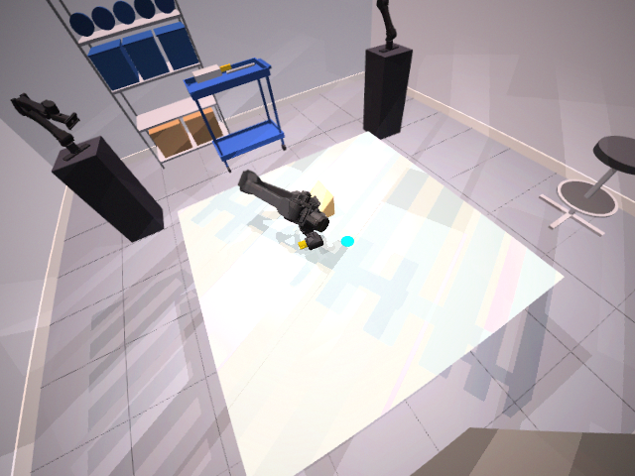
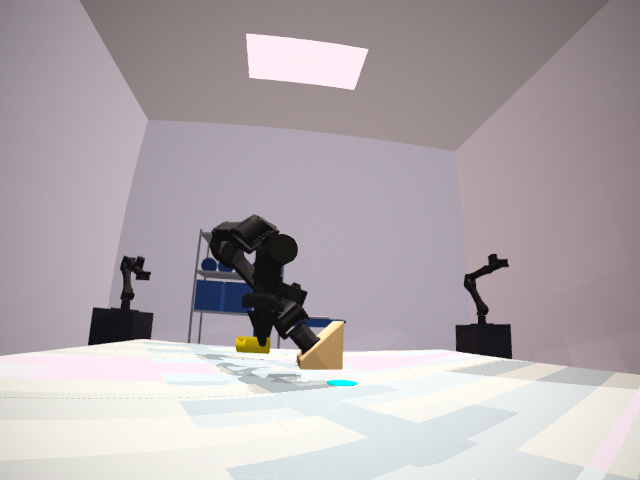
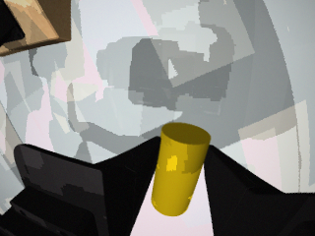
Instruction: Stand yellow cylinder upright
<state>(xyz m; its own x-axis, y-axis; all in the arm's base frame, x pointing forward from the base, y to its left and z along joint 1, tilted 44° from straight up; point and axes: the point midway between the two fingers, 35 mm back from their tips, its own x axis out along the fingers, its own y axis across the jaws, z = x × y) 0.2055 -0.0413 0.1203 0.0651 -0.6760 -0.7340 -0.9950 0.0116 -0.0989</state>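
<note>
The yellow tall cylinder [image 1: 302,244] [image 2: 247,345] [image 3: 178,169] is held lying roughly level, a little above the pale mat. My gripper [image 1: 309,243] [image 2: 263,342] [image 3: 183,146] is shut on it, with one finger on each side in the wrist view; the top view shows one end sticking out to the left. The cyan circle [image 1: 346,241] [image 2: 342,383] lies flat on the mat, to the right of the gripper in the top and exterior views, with nothing standing on it. The circle is out of the wrist view.
A tan wedge-shaped block [image 1: 327,205] [image 2: 330,353] [image 3: 59,22] is the arm's base, behind the cyan circle in the exterior view. The pale mat [image 1: 287,369] spreads around the arm. A blue cart [image 1: 248,141], a shelf, a stool and two pedestals with arms stand beyond it.
</note>
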